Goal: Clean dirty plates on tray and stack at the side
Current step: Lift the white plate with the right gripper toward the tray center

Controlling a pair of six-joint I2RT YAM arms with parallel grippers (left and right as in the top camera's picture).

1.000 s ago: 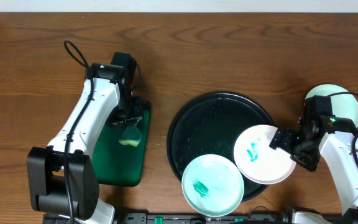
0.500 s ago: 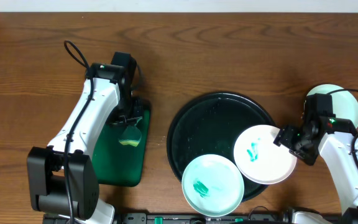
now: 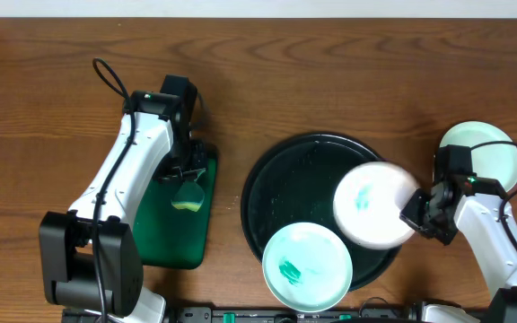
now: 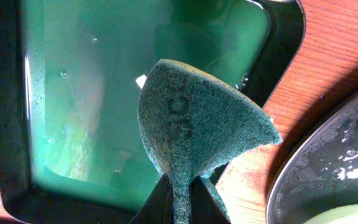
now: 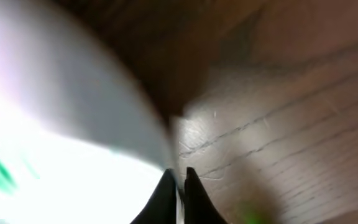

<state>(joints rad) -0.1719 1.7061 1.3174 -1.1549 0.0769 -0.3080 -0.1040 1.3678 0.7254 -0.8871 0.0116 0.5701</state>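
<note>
A black round tray (image 3: 312, 161) carries two white plates smeared with green. The front plate (image 3: 307, 266) lies flat at the tray's near edge. The other plate (image 3: 373, 205) is tilted up off the tray, with my right gripper (image 3: 414, 215) shut on its right rim. In the right wrist view the fingers pinch that plate's (image 5: 61, 168) thin edge at my right gripper (image 5: 179, 186). Over the green basin (image 3: 173, 238), my left gripper (image 3: 185, 176) is shut on a green sponge (image 3: 188, 195). The sponge (image 4: 197, 118) fans out below my left gripper (image 4: 180, 205).
A clean pale plate (image 3: 490, 151) lies on the wood at the far right, just behind my right arm. The basin (image 4: 5, 124) holds greenish water, and the tray's wet rim (image 4: 328, 168) lies close to its right. Bare wooden table stretches behind.
My right gripper has shut on the plate's rim and tipped the plate up and slightly left over the tray. The left arm and sponge have not moved.
</note>
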